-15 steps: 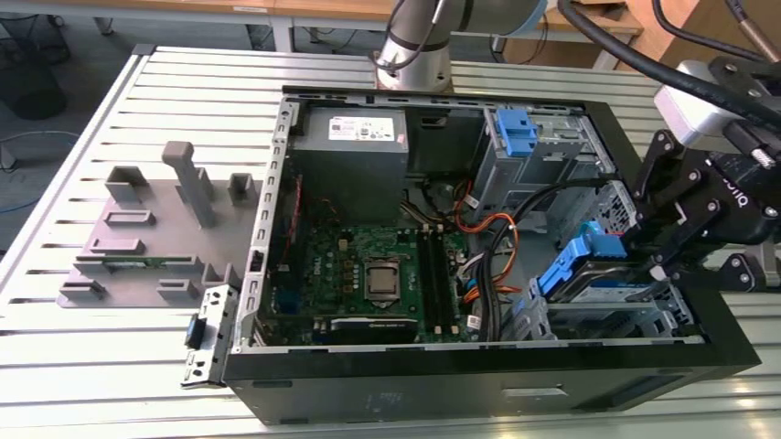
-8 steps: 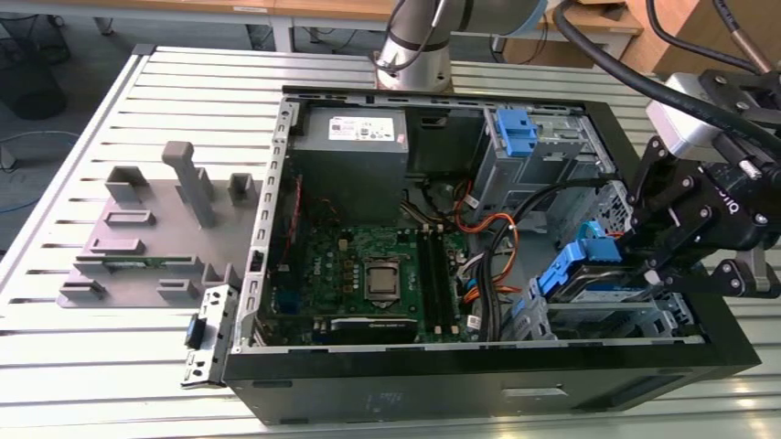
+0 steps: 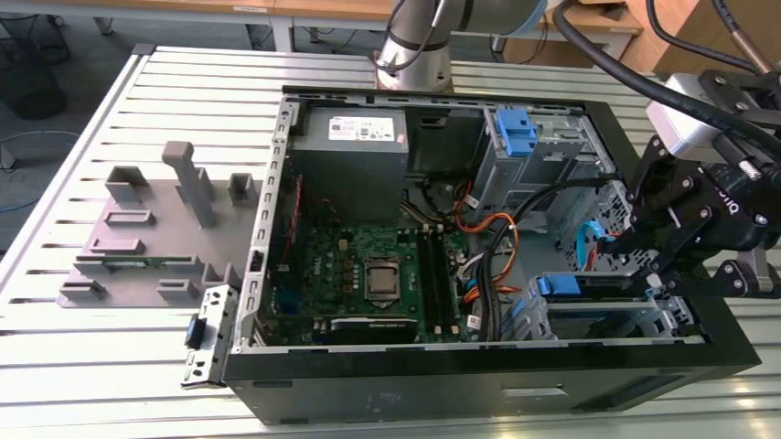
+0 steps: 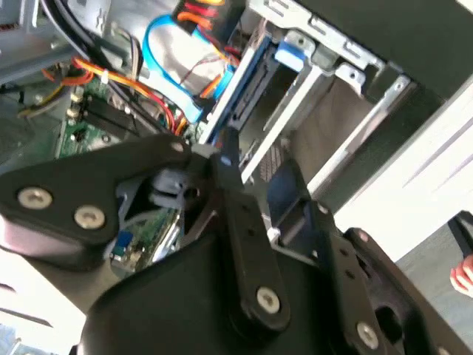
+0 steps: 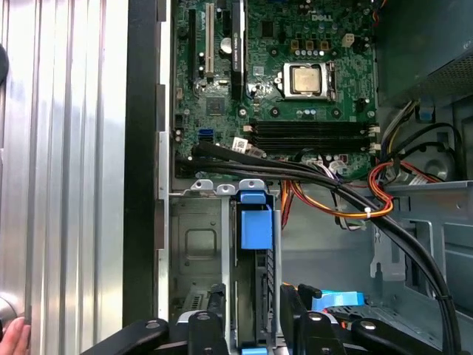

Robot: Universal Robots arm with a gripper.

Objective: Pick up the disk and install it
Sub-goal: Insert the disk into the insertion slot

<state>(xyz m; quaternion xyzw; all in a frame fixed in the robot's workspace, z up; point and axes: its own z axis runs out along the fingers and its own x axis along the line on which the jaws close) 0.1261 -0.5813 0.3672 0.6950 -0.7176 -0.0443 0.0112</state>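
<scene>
Silver arm (image 3: 415,41), black screwed claw (image 4: 255,177)

The open case (image 3: 488,366) gives you access from above. Black cables (image 5: 355,200) and orange wires (image 5: 325,207) cross beside the drive cage (image 5: 199,244). The disk (image 5: 255,296) fills one cage slot, with the tool (image 5: 251,325) astride it. The adjacent slot is free.

An open black computer case (image 3: 488,384) lies on a slatted metal table (image 3: 110,366), its green motherboard (image 3: 366,274) and grey power-supply box (image 3: 354,146) exposed. Orange cables (image 5: 347,211) cross the interior. A grey plastic stand (image 3: 159,229) sits just beside the case, toward the exterior view's left.
</scene>
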